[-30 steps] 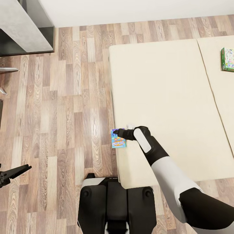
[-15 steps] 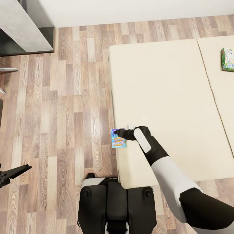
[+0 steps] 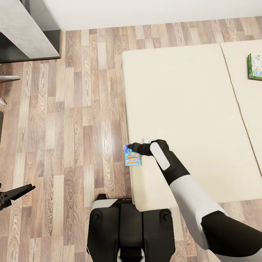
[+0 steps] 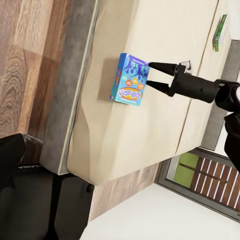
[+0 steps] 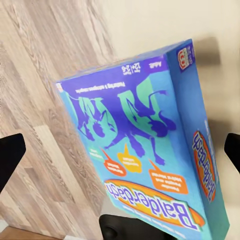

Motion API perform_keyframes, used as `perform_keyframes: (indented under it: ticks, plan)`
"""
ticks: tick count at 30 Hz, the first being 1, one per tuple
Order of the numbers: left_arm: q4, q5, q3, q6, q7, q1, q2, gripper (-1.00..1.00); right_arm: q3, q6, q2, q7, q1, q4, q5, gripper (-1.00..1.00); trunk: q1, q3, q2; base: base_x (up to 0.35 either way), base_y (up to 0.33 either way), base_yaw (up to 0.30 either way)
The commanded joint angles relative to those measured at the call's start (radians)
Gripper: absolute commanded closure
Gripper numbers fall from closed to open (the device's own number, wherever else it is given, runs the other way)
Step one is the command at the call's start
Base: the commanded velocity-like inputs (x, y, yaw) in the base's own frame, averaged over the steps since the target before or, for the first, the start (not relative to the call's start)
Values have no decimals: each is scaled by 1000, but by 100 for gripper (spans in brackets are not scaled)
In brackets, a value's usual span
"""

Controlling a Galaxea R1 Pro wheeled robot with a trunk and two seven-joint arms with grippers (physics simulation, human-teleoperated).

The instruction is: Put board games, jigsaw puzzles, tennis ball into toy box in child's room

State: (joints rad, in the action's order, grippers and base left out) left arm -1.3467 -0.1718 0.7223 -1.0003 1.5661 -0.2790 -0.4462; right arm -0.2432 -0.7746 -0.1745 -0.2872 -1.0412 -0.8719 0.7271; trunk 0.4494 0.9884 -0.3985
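Note:
A blue-purple board game [image 3: 132, 157] lies at the near left corner of the beige bed [image 3: 189, 109], overhanging its edge above the wood floor. My right gripper [image 3: 131, 147] is open at the box's far end. In the left wrist view the gripper [image 4: 151, 75] has its two fingertips right at the box [image 4: 130, 80]. The right wrist view has the box [image 5: 145, 150] between the two fingertips [image 5: 10, 155]. A green-edged board game [image 3: 254, 66] lies at the bed's far right. My left gripper [image 3: 16, 193] hangs over the floor at the left. The toy box, jigsaw puzzles and tennis ball are out of view.
A pale grey table top over a dark cabinet [image 3: 22, 29] stands at the far left by the white wall. Wood-plank floor [image 3: 72, 120] runs between it and the bed. My own dark base [image 3: 127, 229] sits close to the bed's near corner.
My right gripper has edged very slightly along the blue-purple box. The box, the left arm and the camera have stayed put.

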Motion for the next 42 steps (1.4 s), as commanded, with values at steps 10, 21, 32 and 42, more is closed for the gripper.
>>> perform_keyframes:
  ticks: [10, 21, 32, 42]
  plan:
    - [0, 2, 1, -11, 5, 0, 0, -100, -1, -14, 0, -18, 0, -44, 11, -100, 1, 1, -2, 0, 0, 0]
    - [0, 2, 28, -11, 5, 0, 0, -100, -1, -36, 0, -37, 0, -62, 11, -100, 1, 1, -2, 0, 0, 0]
    - [0, 2, 35, -11, 5, 0, 0, -100, 2, -78, 0, -41, 1, -142, 11, -100, 1, 1, -2, 0, 0, 0]
    - [0, 3, 35, -11, 5, 0, 0, -100, 6, -147, 0, -46, 5, -264, 14, -100, 1, 1, -2, 0, 0, 0]
